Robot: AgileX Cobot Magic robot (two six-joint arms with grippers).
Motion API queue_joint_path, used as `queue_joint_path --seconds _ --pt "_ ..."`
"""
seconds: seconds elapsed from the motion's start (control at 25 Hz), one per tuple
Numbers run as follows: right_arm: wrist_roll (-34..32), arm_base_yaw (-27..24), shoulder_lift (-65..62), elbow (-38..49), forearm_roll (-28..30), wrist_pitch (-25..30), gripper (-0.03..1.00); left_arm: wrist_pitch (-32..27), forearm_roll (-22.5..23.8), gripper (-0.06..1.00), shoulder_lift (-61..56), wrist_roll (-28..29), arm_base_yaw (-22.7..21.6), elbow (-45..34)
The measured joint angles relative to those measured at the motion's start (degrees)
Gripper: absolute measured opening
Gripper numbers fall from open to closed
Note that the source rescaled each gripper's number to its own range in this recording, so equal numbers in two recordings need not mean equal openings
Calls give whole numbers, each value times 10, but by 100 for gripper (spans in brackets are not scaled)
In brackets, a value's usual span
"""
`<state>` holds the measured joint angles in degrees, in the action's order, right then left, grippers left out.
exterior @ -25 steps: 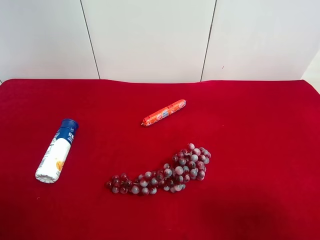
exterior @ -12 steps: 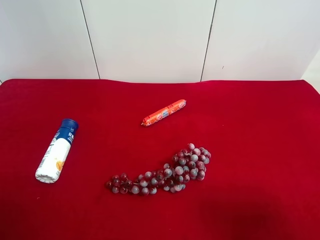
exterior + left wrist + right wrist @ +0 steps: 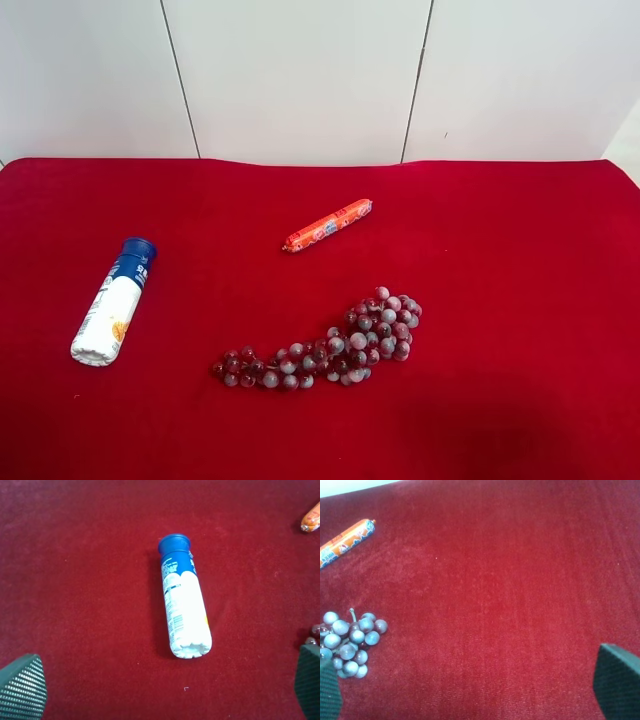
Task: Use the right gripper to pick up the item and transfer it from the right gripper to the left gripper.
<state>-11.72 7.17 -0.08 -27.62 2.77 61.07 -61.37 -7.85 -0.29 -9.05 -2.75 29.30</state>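
The item, a white bottle (image 3: 112, 300) with a dark blue cap, lies on its side on the red cloth at the exterior high view's left. No arm shows in that view. In the left wrist view the bottle (image 3: 182, 600) lies between and beyond the left gripper's (image 3: 165, 685) spread fingers (image 3: 22, 685), untouched. The left gripper is open and empty. The right gripper (image 3: 472, 687) is also open and empty over bare cloth, with only its fingertips (image 3: 617, 680) in view. The bottle does not show in the right wrist view.
An orange sausage stick (image 3: 327, 225) lies mid-table and shows in the right wrist view (image 3: 345, 542). A bunch of red-grey grapes (image 3: 330, 345) lies in front of it, close to the right gripper's one finger (image 3: 350, 640). White wall panels (image 3: 300, 80) stand behind the red cloth (image 3: 500, 250).
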Motion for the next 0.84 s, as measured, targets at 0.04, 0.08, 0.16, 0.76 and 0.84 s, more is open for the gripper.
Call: queue_joint_path --seconds 0.04,0.08,0.16,0.76,0.84 --pt "0 0 0 0 0 0 100 0 0 100 0 0 0 0" --pt "0 0 0 0 0 0 100 0 0 100 0 0 0 0" --pt "0 0 0 0 0 0 100 0 0 100 0 0 0 0" --pt "0 0 0 0 0 0 100 0 0 100 0 0 0 0" --pt "0 0 0 0 0 0 100 0 0 100 0 0 0 0"
